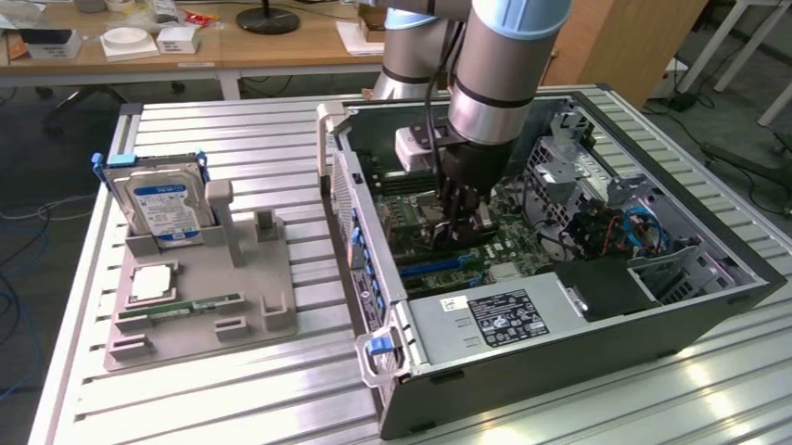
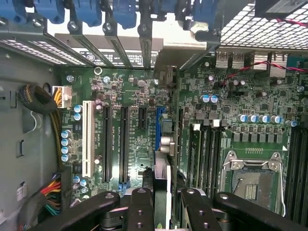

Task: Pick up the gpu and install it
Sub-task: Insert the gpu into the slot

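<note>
My gripper (image 1: 459, 221) is lowered into the open computer case (image 1: 730, 278), just above the green motherboard (image 1: 433, 264). In the wrist view the gripper (image 2: 162, 202) is shut on the gpu (image 2: 162, 159), a thin dark card seen edge-on between the black fingers (image 2: 140, 207). The card stands upright along the blue expansion slot (image 2: 158, 122), and its silver end bracket (image 2: 166, 77) reaches the case's rear slot openings. Whether the card's edge is seated in the slot is hidden.
On the exterior view's left a grey tray (image 1: 248, 315) holds a silver hard drive (image 1: 163, 206), a CPU chip (image 1: 151, 281) and a green RAM stick (image 1: 185, 306). In the case are the power supply (image 1: 495, 320), cable bundles (image 2: 43, 103), black slots (image 2: 122, 144) and the CPU socket (image 2: 252, 178).
</note>
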